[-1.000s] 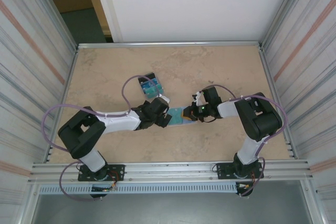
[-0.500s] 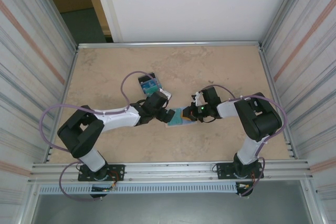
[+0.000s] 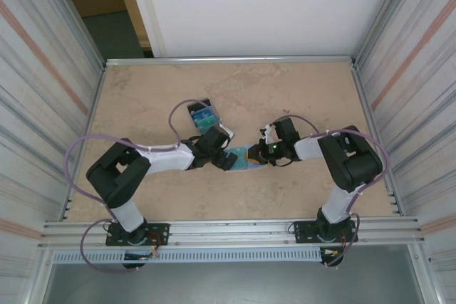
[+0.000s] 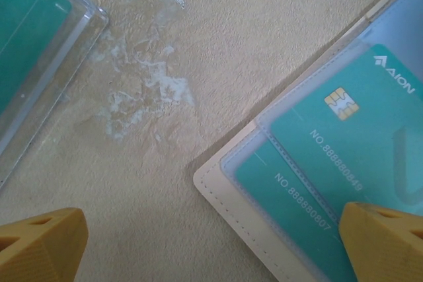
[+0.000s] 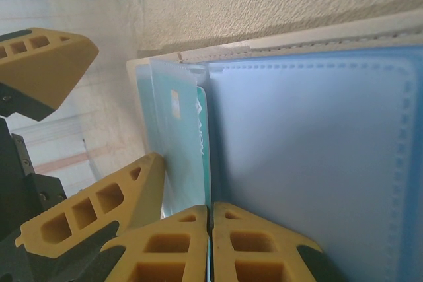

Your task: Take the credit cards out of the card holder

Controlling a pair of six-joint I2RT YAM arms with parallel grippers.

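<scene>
The right gripper [image 5: 211,246] presses its fingers together on a thin pale blue leaf of the card holder [image 5: 310,150], which lies open on the table [image 3: 299,90] between the arms, apparently pinning it so the other arm can work; the left gripper [image 4: 211,239] hangs over the holder's corner with jaws spread wide and empty, seemingly lined up to draw a card. Two teal credit cards [image 4: 357,123] sit overlapped in the holder's clear sleeves, not yet out; a clear case [image 4: 79,37] nearby holds something teal.
</scene>
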